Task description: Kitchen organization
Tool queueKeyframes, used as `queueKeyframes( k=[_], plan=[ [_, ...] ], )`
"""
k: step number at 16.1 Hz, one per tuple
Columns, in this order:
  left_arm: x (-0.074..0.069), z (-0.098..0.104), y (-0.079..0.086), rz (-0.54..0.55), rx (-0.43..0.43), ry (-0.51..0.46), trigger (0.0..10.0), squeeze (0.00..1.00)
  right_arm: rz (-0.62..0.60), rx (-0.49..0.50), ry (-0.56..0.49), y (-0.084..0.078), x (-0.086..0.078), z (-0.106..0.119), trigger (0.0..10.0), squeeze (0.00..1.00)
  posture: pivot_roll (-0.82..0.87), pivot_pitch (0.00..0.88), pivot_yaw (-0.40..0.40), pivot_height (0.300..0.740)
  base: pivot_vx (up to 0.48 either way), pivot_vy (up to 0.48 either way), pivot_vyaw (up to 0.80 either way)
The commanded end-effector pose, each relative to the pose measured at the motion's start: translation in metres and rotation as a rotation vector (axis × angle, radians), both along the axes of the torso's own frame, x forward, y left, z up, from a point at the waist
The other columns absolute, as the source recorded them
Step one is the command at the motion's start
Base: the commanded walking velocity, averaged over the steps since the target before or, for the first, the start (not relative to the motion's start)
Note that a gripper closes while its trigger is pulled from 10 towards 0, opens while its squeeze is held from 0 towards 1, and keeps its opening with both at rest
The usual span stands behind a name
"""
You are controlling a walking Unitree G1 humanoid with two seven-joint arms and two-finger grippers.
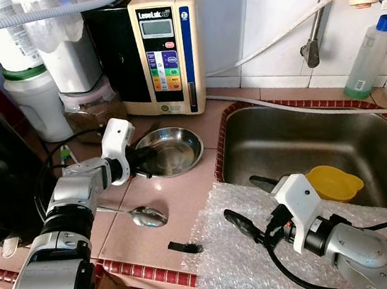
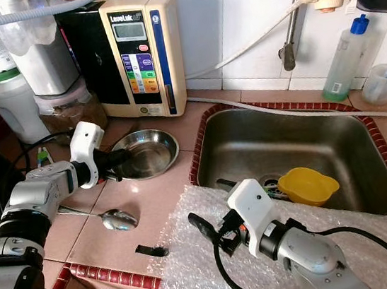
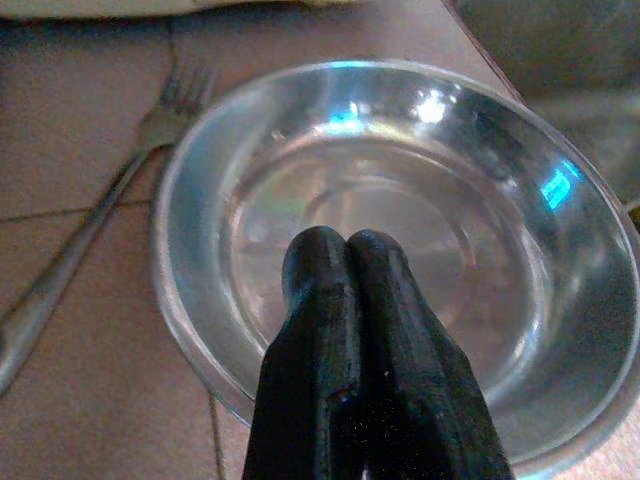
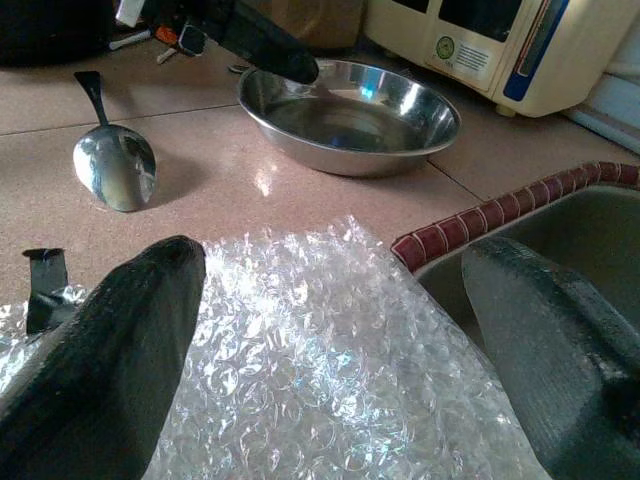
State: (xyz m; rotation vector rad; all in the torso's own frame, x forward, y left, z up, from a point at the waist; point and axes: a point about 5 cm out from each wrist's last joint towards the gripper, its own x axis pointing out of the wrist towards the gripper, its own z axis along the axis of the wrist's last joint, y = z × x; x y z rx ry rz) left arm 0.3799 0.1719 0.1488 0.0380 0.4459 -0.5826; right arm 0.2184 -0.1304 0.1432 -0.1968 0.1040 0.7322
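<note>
My left gripper (image 3: 345,245) hung over the steel bowl's (image 1: 173,149) nine o'clock rim, fingers pressed together, empty. I judged they needed parting before pinching that rim. At five o'clock, my right gripper (image 4: 330,300) spread wide over bubble wrap (image 1: 229,254).

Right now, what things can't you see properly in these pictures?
- Fork: left wrist view, handle end cut off by the edge.
- Metal bowl: near rim hidden by the shut left gripper.
- Sink drain: partly hidden by the yellow cup.
- Bottle label: too small to read.
</note>
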Motion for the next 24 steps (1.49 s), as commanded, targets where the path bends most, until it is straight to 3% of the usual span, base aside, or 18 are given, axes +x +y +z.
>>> queueKeyframes(
  k=[1,2,3,4,6,8,9,10,14,17,18,21,23,24],
  plan=[
    [-0.001,0.001,0.001,0.000,0.006,0.003,0.0,0.00,0.002,-0.009,-0.008,-0.001,0.000,0.001,10.0,0.00,0.07,0.016,0.071,0.740,0.000,0.000,0.00],
    [0.000,0.003,0.001,0.010,-0.001,-0.013,0.0,0.00,0.002,-0.011,-0.009,-0.001,0.000,0.001,10.0,0.00,0.07,0.016,0.070,0.740,0.000,0.000,0.00],
    [0.007,0.017,0.001,0.087,-0.105,-0.098,0.0,0.00,0.002,-0.010,-0.010,-0.001,0.000,0.001,10.0,0.00,0.07,0.016,0.070,0.740,0.000,0.000,0.00],
    [0.014,0.043,0.001,0.138,-0.241,-0.276,0.0,0.00,0.001,-0.010,-0.012,-0.001,0.001,0.002,10.0,0.00,0.07,0.014,0.070,0.740,0.000,0.000,0.00],
    [0.015,0.059,0.001,0.164,-0.316,-0.392,0.0,0.00,0.001,-0.010,-0.014,-0.001,0.001,0.001,10.0,0.00,0.07,0.012,0.070,0.740,0.000,0.000,0.00],
    [0.012,0.063,0.001,0.152,-0.272,-0.505,0.0,0.00,0.002,-0.016,-0.015,-0.001,0.001,0.002,10.0,0.00,0.07,0.013,0.071,0.740,0.000,0.000,0.00],
    [0.009,0.064,-0.004,0.137,-0.202,-0.604,10.0,0.20,0.000,-0.017,-0.016,-0.002,0.001,0.002,10.0,0.00,0.06,0.014,0.070,0.740,0.000,0.000,0.00],
    [0.006,0.065,-0.006,0.129,-0.153,-0.665,10.0,1.00,0.000,-0.017,-0.017,-0.002,0.001,0.002,10.0,0.00,0.07,0.014,0.069,0.740,0.000,0.000,0.00],
    [-0.006,0.065,-0.011,0.135,0.035,-0.891,10.0,1.00,0.000,-0.020,-0.022,-0.001,0.002,0.002,10.0,0.00,0.07,0.016,0.067,0.740,0.000,0.000,0.00],
    [-0.009,0.053,-0.014,0.105,0.068,-0.888,10.0,1.00,0.002,-0.023,-0.020,-0.001,0.002,0.001,10.0,0.00,0.07,0.017,0.066,0.740,0.000,0.000,0.00],
    [-0.013,0.049,-0.018,0.047,0.124,-0.917,10.0,1.00,0.002,-0.023,-0.019,-0.001,0.002,0.001,10.0,0.00,0.07,0.017,0.066,0.740,0.000,0.000,0.00],
    [-0.012,0.036,-0.018,0.041,0.133,-0.861,10.0,1.00,0.004,-0.024,-0.020,-0.001,0.002,0.001,10.0,0.00,0.07,0.016,0.066,0.740,0.000,0.000,0.00],
    [-0.010,0.024,-0.018,0.025,0.122,-0.761,10.0,1.00,0.006,-0.023,-0.019,0.000,0.002,0.000,10.0,0.00,0.07,0.018,0.067,0.740,0.000,0.000,0.00],
    [-0.007,0.014,-0.015,0.043,0.113,-0.656,10.0,1.00,0.006,-0.023,-0.019,0.000,0.002,0.000,10.0,0.00,0.07,0.017,0.068,0.740,0.000,0.000,0.00]
  ],
)
